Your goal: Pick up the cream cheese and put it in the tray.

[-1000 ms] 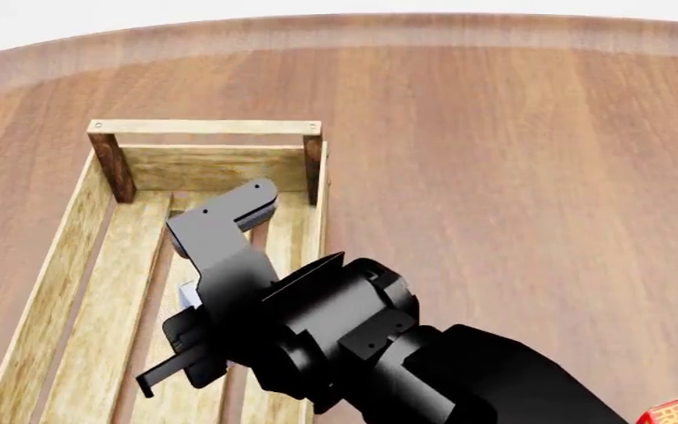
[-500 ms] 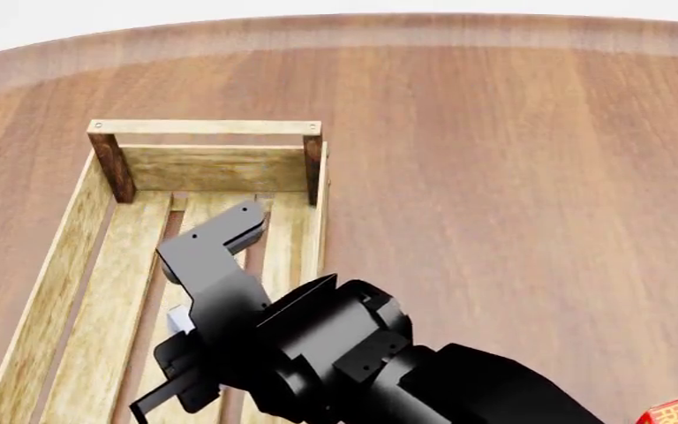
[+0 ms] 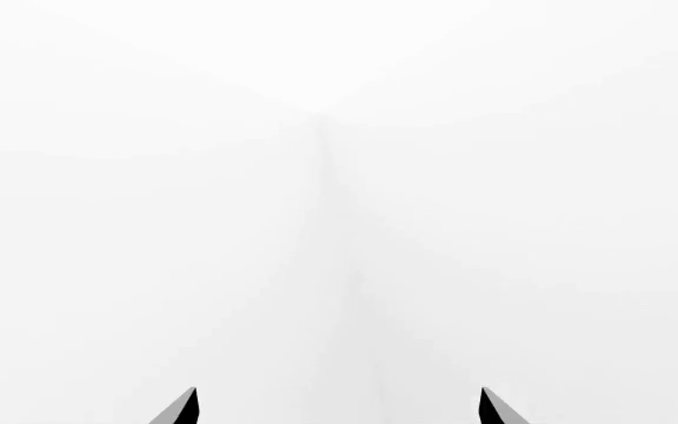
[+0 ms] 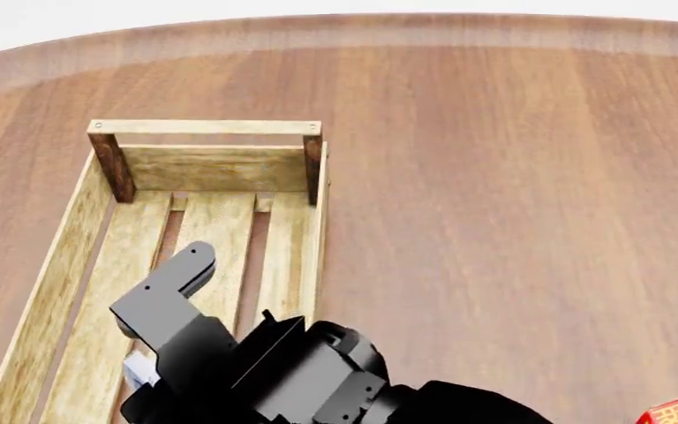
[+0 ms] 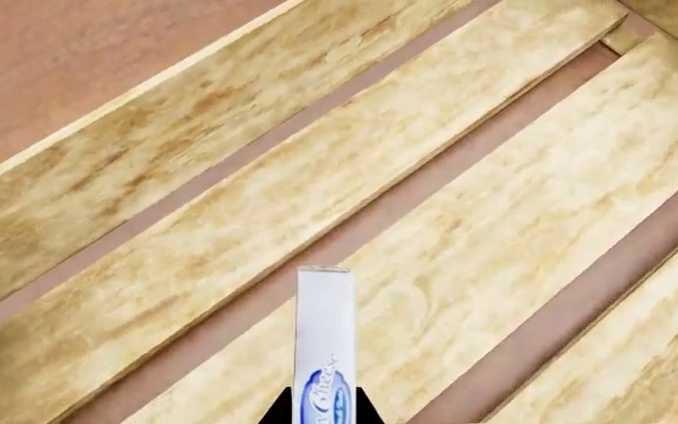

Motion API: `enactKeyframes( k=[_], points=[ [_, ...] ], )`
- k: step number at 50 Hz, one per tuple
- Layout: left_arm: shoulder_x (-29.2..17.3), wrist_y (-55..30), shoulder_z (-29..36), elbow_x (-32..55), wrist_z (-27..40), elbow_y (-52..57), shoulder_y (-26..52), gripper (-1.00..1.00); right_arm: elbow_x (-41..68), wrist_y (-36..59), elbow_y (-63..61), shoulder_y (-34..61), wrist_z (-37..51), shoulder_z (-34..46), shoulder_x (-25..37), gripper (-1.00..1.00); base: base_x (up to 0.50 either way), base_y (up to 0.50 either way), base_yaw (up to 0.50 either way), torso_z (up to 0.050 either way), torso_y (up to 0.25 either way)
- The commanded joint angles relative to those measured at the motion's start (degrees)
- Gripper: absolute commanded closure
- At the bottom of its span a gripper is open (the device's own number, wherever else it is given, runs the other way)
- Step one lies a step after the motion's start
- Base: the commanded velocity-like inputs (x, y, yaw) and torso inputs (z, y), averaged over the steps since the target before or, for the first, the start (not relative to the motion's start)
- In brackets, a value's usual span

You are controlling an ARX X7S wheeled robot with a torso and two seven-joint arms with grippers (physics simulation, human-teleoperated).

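Now my right gripper (image 5: 324, 417) is clamped on the cream cheese (image 5: 322, 340), edge-on above the tray (image 5: 198, 256) slats; my left gripper (image 3: 336, 408) is spread apart.

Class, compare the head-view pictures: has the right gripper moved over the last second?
Yes. The right gripper has drawn back along the tray, away from its far end wall toward the robot, holding the cream cheese.

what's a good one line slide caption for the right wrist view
Right gripper holds the cream cheese edge-on above the slatted floor of the wooden tray.
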State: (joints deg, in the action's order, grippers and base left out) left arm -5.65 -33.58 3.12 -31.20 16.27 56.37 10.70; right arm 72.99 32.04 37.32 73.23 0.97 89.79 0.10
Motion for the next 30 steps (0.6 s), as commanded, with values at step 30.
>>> enactKeyframes(
  k=[30],
  points=[
    [-1.46,-0.49,1.85,0.74,1.86,-1.54,0.37,-1.00,-9.09,0.69,-1.98,-2.73,1.11,-1.03,-0.10,1.00,0.00,0.00,0.00,0.000,0.000]
  ],
)
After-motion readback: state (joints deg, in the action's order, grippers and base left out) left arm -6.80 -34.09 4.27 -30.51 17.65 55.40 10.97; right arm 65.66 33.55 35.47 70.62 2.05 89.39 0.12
